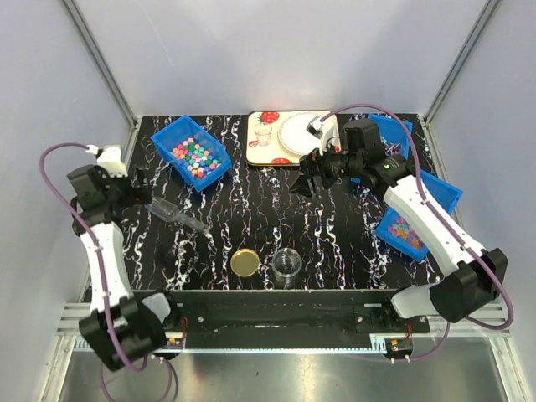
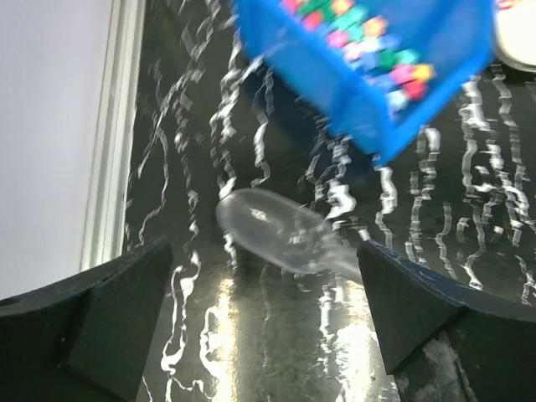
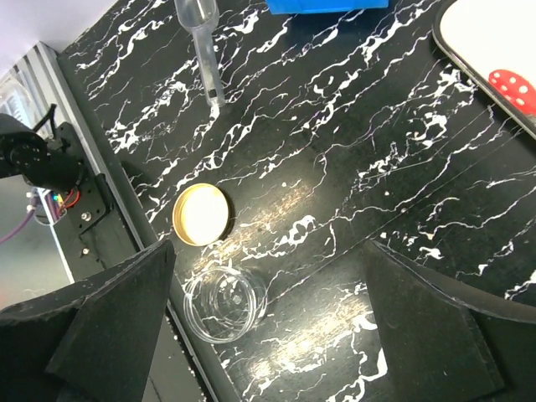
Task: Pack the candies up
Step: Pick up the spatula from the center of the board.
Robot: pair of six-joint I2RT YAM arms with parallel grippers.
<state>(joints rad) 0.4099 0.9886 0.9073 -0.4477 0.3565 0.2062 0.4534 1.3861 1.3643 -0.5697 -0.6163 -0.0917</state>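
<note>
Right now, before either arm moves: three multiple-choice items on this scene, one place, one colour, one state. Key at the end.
1. Where is the gold lid relative to the clear jar?
A) screwed onto it
B) flat on the table beside it, apart
C) standing on edge against it

2. What colour is the bin holding the candies?
A) red
B) white
C) blue

3. What state is the clear jar in?
A) upright, open, empty
B) full and capped
C) tipped on its side

Key:
1 B, bare tabletop shows between the lid and the jar.
2 C, its walls are blue.
3 A, the right wrist view looks down through its open mouth to a bare bottom.
</note>
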